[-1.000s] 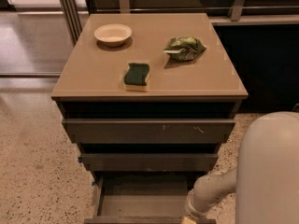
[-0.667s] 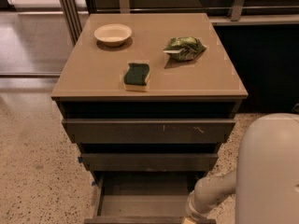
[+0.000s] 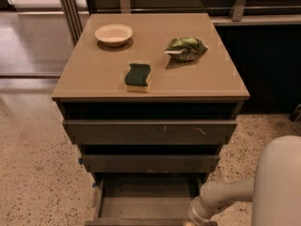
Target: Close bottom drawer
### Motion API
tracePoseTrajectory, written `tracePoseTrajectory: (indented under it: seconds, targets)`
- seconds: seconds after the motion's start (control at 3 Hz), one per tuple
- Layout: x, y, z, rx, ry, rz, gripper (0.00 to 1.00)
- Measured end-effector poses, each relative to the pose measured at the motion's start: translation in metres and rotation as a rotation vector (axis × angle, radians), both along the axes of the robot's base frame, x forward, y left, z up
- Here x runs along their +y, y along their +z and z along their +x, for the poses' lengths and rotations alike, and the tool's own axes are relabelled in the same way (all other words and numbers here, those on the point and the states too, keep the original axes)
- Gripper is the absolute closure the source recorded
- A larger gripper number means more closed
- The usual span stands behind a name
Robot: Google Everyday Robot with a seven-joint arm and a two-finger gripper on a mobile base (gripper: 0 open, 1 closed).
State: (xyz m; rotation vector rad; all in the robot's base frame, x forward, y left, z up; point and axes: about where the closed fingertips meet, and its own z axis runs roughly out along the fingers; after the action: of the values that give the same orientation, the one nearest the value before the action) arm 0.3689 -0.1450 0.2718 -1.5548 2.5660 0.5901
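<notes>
- Although a second has passed, only the arm has visibly moved. The bottom drawer (image 3: 146, 206) at the foot of the cabinet (image 3: 94, 76) stands as far out as before, with its grey floor exposed and its front at the lower edge of the view.
- The arm (image 3: 221, 199) reaches in from the right of the cabinet and is lower than before.
- The gripper (image 3: 193, 221) sits at the right front corner of the cabinet's lowest drawer and is mostly cut off by the edge of the view. It is open; whether it touches the drawer front cannot be told.
- Consequence for the task: closing has not begun, and the full travel back into the cabinet remains. The next move probably calls for a steady push on the drawer front, directed toward the cabinet.
- Directly above the open drawer, the middle drawer front (image 3: 150, 163) and the scratched top drawer front (image 3: 150, 132) appear shut or nearly shut.
- On top of the cabinet:
  - a bowl (image 3: 113, 34) at the back left;
  - a sponge (image 3: 138, 76) near the front centre;
  - a crumpled green bag (image 3: 186, 48) at the back right.
  None of these lies in the drawer's path.
- Obstructions: no object shows inside the drawer or between it and the cabinet.
- The robot body (image 3: 280, 182) stands close to the cabinet's right front. A push applied this far off centre could skew the drawer on its runners.
</notes>
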Motion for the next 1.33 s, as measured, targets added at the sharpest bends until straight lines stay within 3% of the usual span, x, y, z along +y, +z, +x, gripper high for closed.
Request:
tracePoseTrajectory:
  seconds: [0.33, 0.67, 1.0, 1.33]
  targets:
    - [0.008, -0.056, 0.005, 0.058, 0.01, 0.02, 0.0]
    - [0.008, -0.056, 0.005, 0.059, 0.01, 0.02, 0.0]
    - [0.018, -0.082, 0.013, 0.096, 0.03, 0.012, 0.0]
    - [0.016, -0.097, 0.013, 0.089, 0.015, 0.005, 0.0]
